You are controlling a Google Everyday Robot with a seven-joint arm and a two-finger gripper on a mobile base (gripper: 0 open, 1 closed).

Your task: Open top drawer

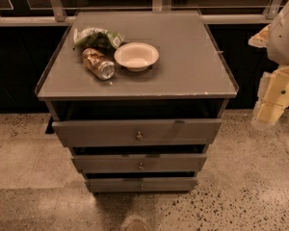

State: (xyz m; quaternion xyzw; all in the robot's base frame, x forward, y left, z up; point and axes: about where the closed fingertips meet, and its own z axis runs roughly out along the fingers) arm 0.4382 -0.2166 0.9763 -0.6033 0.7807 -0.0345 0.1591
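Tool: the pale cream tool [266, 117] of the robot hangs at the right edge of the view, pointing down, well apart from the desk and touching nothing
Tool state: it is spread wide
Arm: the white rounded robot arm [285, 32] stands above the tool, by the desk's back right corner
Desk: a grey matte desk with a flat raised-rim top [192, 66] and three stacked drawers, on a speckled stone floor [250, 186]
Top drawer: the widest grey flat-fronted top drawer [96, 133] sits straight under the desk top, at the front of the desk; a dark gap shows above its panel
Knob: a small round metal knob [139, 135] at the centre of that panel, with nothing on it
Middle drawer: the medium-width grey drawer front [106, 163] just below
Bottom drawer: the narrowest grey drawer front [115, 184] lowest, near the floor
Bowl: a shallow white round bowl [136, 56] upright on the desk, left of centre
Can: a gold and silver metal can [98, 63] on its side, just left of the bowl
Bag: a crumpled green and white snack bag [96, 36] behind the can, near the back left corner
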